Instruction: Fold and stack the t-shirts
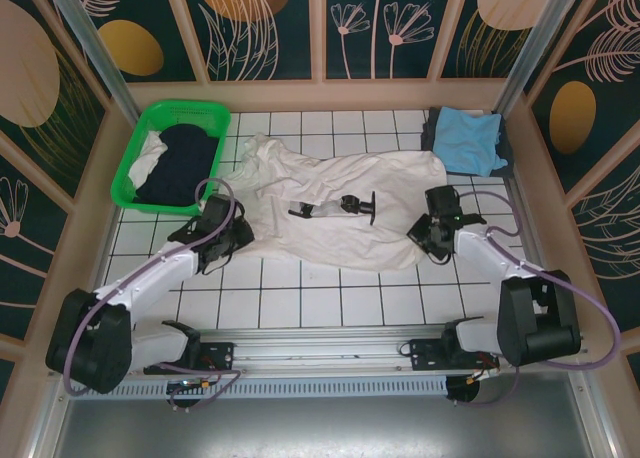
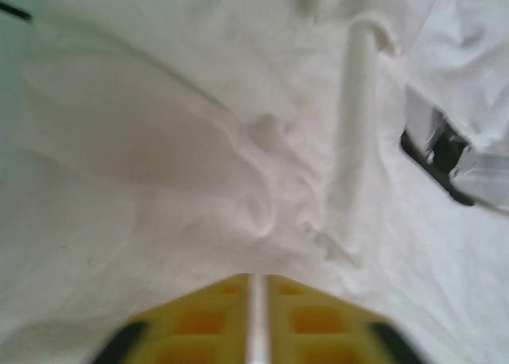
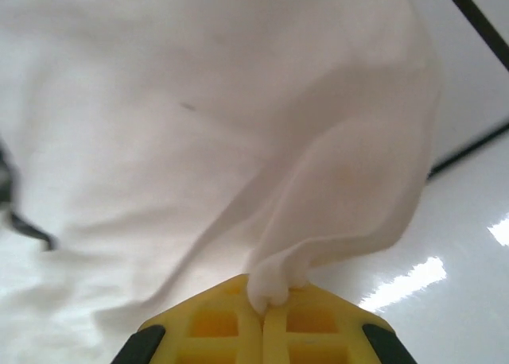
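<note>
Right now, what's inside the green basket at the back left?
A dark navy shirt fills most of the green basket, with a bit of white cloth bunched at its left side. Whatever lies beneath them, and the basket floor, is covered.

Overhead rear view, wrists seemingly near t-shirt (image 1: 300, 183)
</note>
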Robot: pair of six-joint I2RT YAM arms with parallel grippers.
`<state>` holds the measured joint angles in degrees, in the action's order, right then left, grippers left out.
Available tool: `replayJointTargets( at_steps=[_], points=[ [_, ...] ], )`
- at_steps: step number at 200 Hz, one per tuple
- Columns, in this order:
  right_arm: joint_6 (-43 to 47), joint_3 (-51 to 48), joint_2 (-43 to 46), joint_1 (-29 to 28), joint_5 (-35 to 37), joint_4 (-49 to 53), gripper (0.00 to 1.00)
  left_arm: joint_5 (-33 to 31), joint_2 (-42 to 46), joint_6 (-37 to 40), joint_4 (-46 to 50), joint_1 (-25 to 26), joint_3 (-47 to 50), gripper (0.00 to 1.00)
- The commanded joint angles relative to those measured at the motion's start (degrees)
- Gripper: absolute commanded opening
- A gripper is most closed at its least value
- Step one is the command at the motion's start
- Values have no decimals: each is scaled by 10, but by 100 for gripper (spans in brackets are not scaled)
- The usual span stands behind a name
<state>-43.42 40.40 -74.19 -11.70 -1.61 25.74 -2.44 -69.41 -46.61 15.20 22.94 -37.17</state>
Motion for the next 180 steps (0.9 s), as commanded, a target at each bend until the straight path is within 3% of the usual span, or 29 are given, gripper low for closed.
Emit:
replayJointTargets(
  at_steps=[1,11,54,81,93,103,110,144,180],
  points=[
    [40,27,14,2,2,11,0,-55,8,8,57,2,-17,45],
    [49,30,13,4,2,10,0,-62,-9,11,70,2,-17,56],
    [63,36,2,10,-6,4,0,-70,-84,11,58,21,5,73],
    [69,36,-6,11,-10,-3,0,-59,-125,19,31,25,9,75],
    [74,39,-9,12,-12,-3,0,-58,-149,26,30,25,0,65],
    [77,43,-9,12,-10,-1,0,-56,-158,31,30,25,-7,43],
    [81,46,-7,13,-10,1,0,-51,-158,35,29,25,-10,34],
    [103,69,9,19,-11,8,0,-27,-93,49,44,25,-38,0],
    [152,149,54,22,-42,20,0,-9,43,44,51,25,-101,0]
  ],
)
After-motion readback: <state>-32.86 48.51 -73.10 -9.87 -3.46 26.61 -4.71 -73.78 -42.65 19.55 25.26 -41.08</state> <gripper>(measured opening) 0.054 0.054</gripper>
